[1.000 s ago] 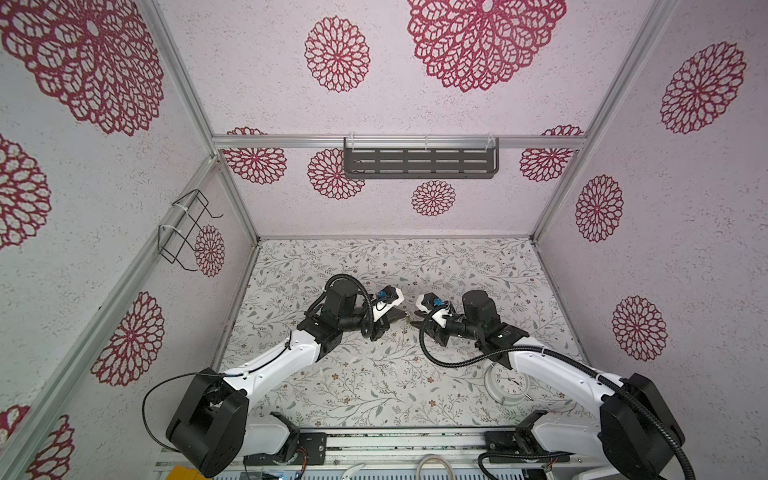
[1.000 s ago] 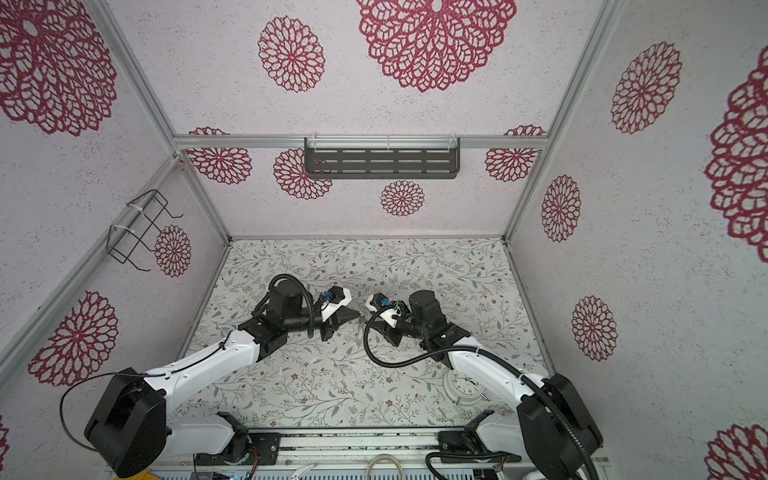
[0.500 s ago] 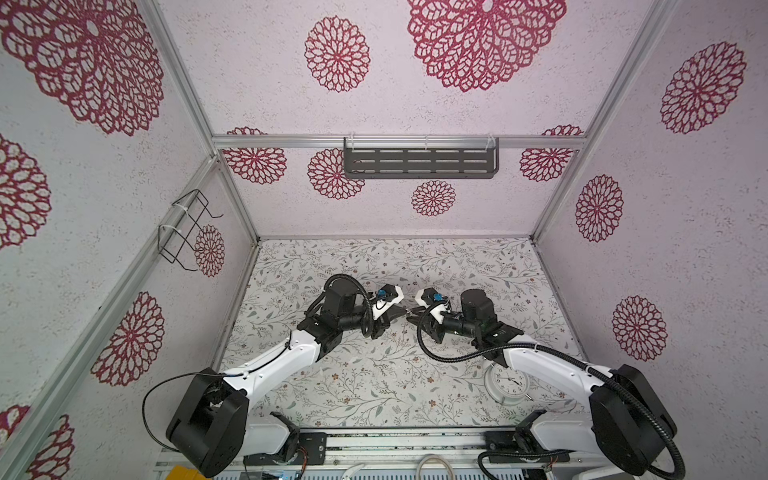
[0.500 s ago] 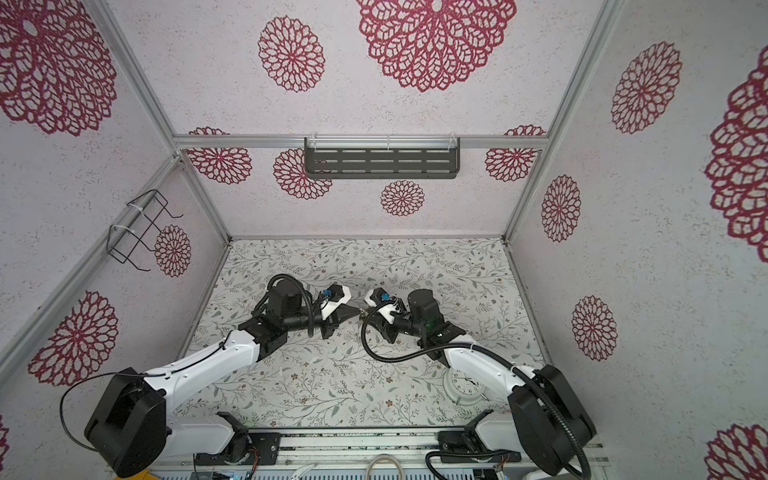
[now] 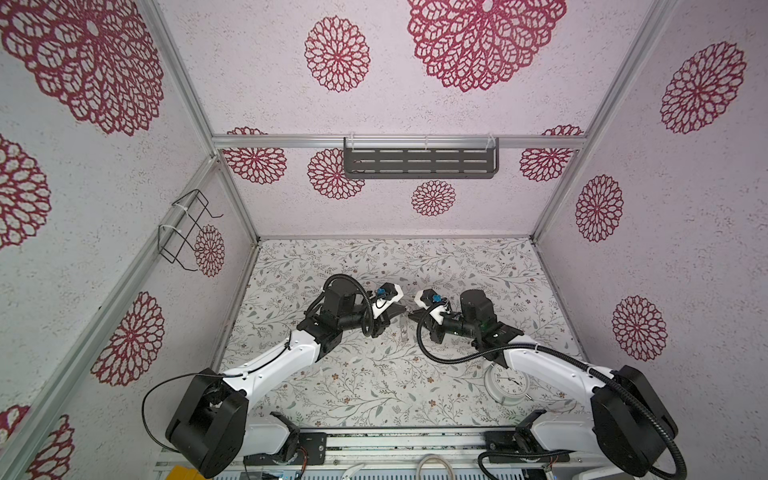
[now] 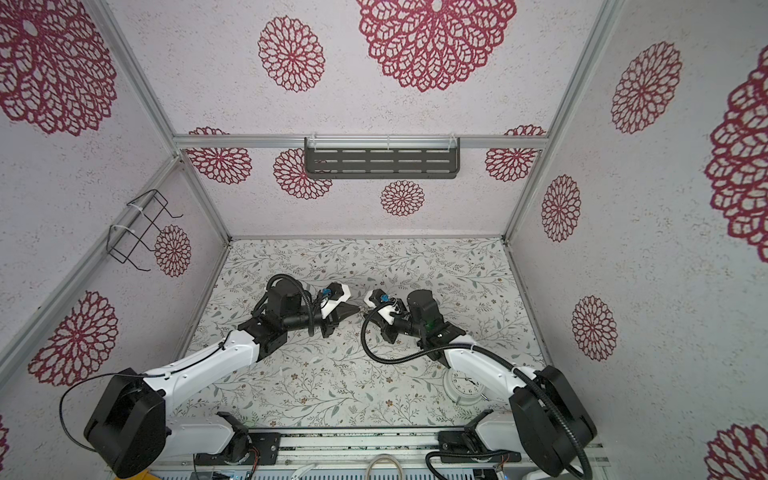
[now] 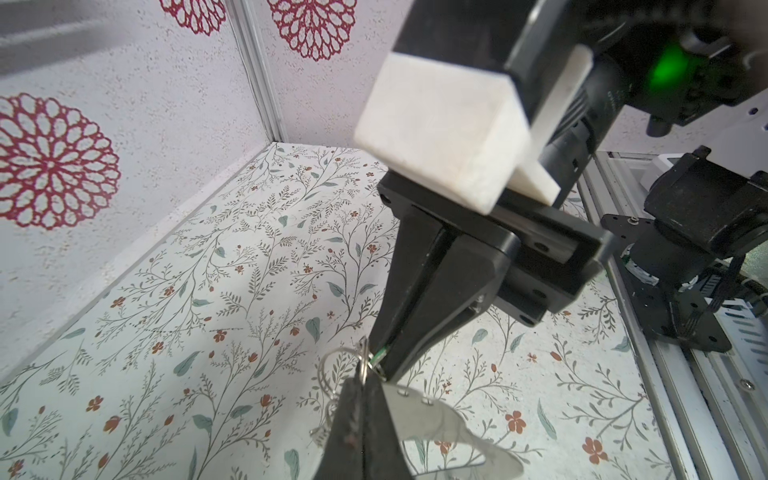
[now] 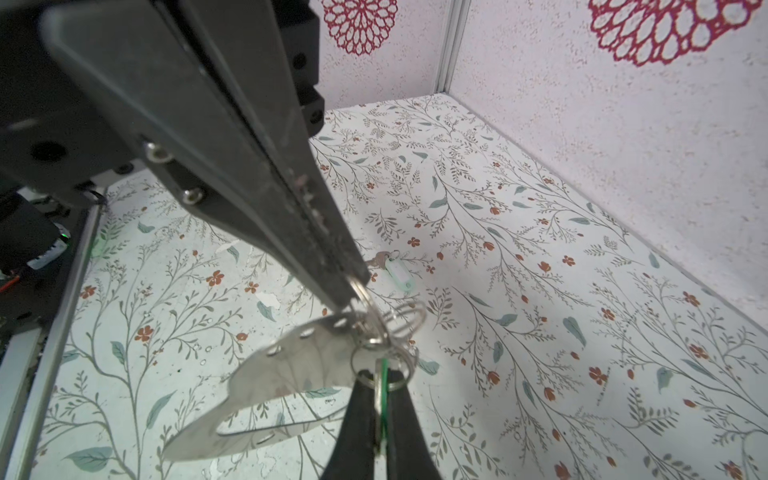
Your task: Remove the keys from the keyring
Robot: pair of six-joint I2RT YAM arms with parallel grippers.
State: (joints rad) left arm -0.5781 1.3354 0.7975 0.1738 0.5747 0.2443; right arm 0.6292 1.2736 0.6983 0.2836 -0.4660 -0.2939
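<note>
Keyring [image 8: 291,374] hangs clamped in left fingers [image 8: 249,195]; right fingers [image 8: 357,432] have now closed onto the green-tagged key [image 8: 378,390].

Shiny smooth metal keyring [image 8: 286,374], glossy pale plastic key tag [image 8: 398,272], matt black fingers [image 8: 249,166], matt floral-printed table [image 8: 540,291]

No legible text, brand or label noted; numerals on clock dial [image 5: 508,382] too small to read.
</note>
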